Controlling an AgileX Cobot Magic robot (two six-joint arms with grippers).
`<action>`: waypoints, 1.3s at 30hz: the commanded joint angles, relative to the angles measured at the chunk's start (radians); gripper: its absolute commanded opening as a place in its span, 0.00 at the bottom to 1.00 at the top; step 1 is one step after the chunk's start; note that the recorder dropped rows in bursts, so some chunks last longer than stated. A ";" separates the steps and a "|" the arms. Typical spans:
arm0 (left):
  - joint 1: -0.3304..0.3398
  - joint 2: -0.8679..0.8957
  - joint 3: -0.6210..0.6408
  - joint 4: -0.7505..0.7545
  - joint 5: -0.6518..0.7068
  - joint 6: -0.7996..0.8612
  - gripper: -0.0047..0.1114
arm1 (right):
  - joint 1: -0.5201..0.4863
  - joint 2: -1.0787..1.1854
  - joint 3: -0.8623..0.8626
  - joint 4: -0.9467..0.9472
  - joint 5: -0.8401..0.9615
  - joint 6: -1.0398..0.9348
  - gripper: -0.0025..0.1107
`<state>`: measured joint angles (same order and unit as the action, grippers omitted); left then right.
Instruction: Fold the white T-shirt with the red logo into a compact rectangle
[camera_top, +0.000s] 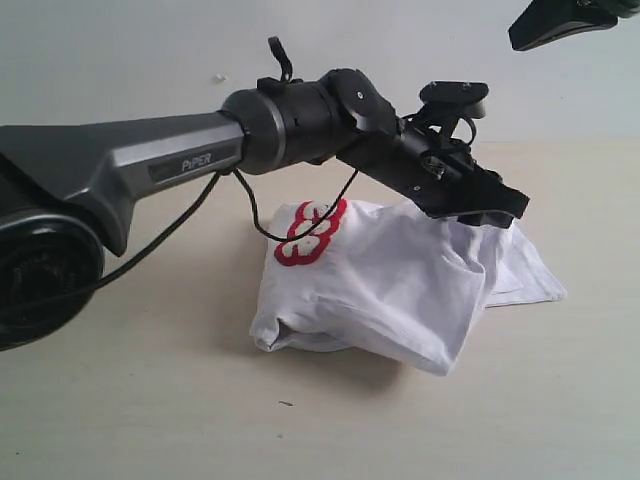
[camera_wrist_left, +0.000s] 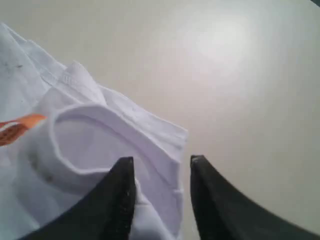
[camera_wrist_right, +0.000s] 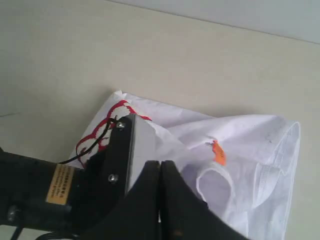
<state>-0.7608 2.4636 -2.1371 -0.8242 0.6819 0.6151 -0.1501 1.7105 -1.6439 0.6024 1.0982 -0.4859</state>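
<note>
A: Where was the white T-shirt (camera_top: 400, 290)?
B: Mid-desk (camera_top: 150, 400), lying as a rumpled, partly folded bundle. Near edge doubled under itself. Right-hand side rose into a peak that met the left tool (camera_top: 492, 212).

A: State of that tool?
B: Jaws stood apart. In the wrist view a hemmed fold of the shirt lay between the fingers (camera_wrist_left: 120, 200), closer to one, and bare desk showed beside the other. The cloth was not pinched, as far as I could see.

A: And the red logo (camera_top: 310, 235)?
B: On the upper left of the bundle in the exterior view, facing up. Only part was visible: the left arm (camera_top: 150, 160) crossed above it and a black cable (camera_top: 252, 212) hung in front of it. I could not read the lettering.

A: Right tool (camera_wrist_right: 160, 167)?
B: Closed, fingers pressed together, nothing between them. It was high above the desk, well apart from the shirt, in the top right corner of the exterior view.

A: Anything else noted?
B: An orange neck tag (camera_wrist_right: 218, 152) showed just beside the ribbed collar (camera_wrist_left: 90, 112), which lay open in a loop on top of the cloth. The shirt was heavily wrinkled.
</note>
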 joint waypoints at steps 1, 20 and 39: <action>-0.005 0.049 -0.090 0.005 -0.021 -0.035 0.33 | -0.002 -0.010 -0.007 0.018 0.004 -0.003 0.02; 0.166 -0.144 -0.165 0.472 0.325 -0.383 0.55 | -0.015 0.031 0.017 -0.023 -0.006 -0.010 0.14; 0.595 -0.477 0.093 0.499 0.409 -0.402 0.11 | -0.079 0.334 0.123 0.034 -0.051 -0.006 0.50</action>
<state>-0.2087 2.0637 -2.1130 -0.3364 1.1445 0.2008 -0.2248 2.0458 -1.5203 0.6268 1.0654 -0.4877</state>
